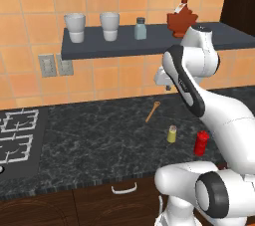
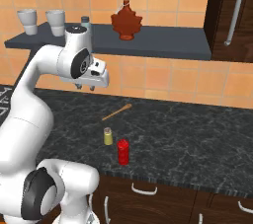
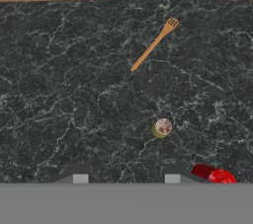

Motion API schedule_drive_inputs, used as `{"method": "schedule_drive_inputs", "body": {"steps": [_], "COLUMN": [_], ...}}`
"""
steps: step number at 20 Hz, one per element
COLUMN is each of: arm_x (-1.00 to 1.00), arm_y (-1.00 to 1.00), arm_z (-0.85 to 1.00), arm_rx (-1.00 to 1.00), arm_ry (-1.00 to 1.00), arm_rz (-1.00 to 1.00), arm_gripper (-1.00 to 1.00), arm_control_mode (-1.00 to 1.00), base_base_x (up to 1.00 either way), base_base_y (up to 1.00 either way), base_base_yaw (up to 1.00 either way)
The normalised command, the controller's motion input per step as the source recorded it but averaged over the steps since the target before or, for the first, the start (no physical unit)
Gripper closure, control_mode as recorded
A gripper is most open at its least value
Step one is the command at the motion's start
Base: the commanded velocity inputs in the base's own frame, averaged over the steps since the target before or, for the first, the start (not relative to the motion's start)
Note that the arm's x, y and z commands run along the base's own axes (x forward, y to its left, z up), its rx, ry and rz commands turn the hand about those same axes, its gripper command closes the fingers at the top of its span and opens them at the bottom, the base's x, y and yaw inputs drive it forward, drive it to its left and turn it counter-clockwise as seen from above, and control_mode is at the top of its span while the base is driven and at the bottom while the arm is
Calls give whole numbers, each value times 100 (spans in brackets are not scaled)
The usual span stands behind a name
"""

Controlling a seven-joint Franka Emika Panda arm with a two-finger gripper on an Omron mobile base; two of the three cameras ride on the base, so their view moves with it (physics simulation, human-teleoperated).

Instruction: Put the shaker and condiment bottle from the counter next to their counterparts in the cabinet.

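Gripper (image 2: 85,88) closed, empty, above counter; hand view shows wooden spoon beyond shaker (image 3: 161,128).

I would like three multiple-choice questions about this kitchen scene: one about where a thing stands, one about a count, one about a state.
1. Where does the shaker stand?
A. on the counter, beside the condiment bottle
B. on the cabinet shelf
C. on the stove

2. How many white cups are on the cabinet?
A. one
B. two
C. four

3. What is the state of the gripper?
A. shut on the red bottle
B. shut on the wooden spoon
C. holding nothing, above the counter

Answers:
1 A: the yellow-green shaker is upright on the dark counter, a little apart from the red bottle.
2 B: two cups stand side by side at the left end of the shelf.
3 C: the right base view shows it in the air with nothing between its tips; the wooden spoon lies on the counter.
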Motion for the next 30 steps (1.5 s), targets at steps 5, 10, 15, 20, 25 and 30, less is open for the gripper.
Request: {"method": "schedule_drive_inputs", "body": {"steps": [5,10,15,20,25,30], "arm_x": [-14,-61,-70,-29,-17,-22], "arm_y": [-38,-92,-60,-11,-47,-47], "arm_z": [0,-19,-28,-7,-13,-17], "arm_rx": [2,20,15,4,2,9], "arm_ry": [-4,-28,-36,-7,-6,-1], "arm_rz": [8,23,38,8,4,6], "arm_gripper": [-100,-100,-100,-100,-100,-100], "arm_control_mode": [-100,-100,-100,-100,-100,-100], "base_base_x": [0,0,0,0,0,0], "base_base_y": [0,0,0,0,0,0], "base_base_yaw": [0,0,0,0,0,0]}}
